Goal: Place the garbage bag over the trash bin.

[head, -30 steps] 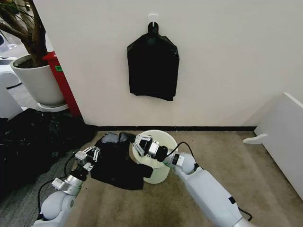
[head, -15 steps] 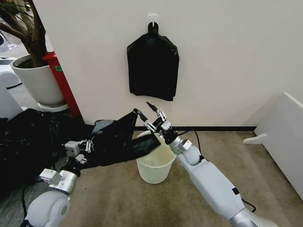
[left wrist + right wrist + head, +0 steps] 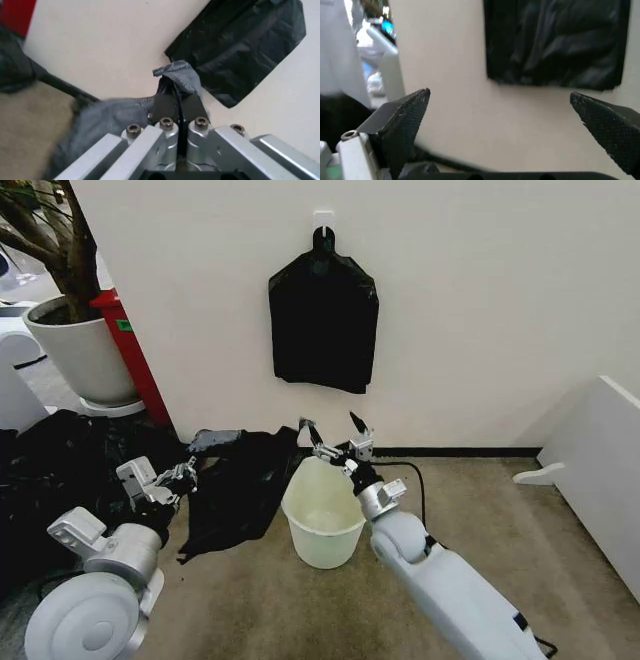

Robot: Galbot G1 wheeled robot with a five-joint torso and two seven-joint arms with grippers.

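Observation:
The trash bin (image 3: 322, 525) is a cream-white bucket standing upright on the carpet near the wall. The garbage bag (image 3: 240, 485) hangs between my left gripper and my right gripper's left finger, just left of the bin, draped down to the floor, and none of it lies over the rim. My left gripper (image 3: 188, 470) is shut on the bag's upper edge; in the left wrist view its fingers (image 3: 165, 107) pinch a crumpled tab of the garbage bag (image 3: 175, 73). My right gripper (image 3: 330, 425) stands open above the bin's far rim with nothing in it. In the right wrist view the right gripper (image 3: 502, 112) spreads its fingertips (image 3: 405, 116) wide.
A flat bundle of black bags (image 3: 323, 320) hangs from a wall hook above the bin. A heap of black plastic (image 3: 60, 470) covers the floor at left, behind it a white plant pot (image 3: 80, 355) and a red post (image 3: 135, 365). A white panel (image 3: 600, 470) stands at right.
The bag was stretched between both grippers over the bin. The right gripper has let go and moved toward the wall; the bag is now at the bin's left, held by the left gripper and still caught on the right gripper's left finger.

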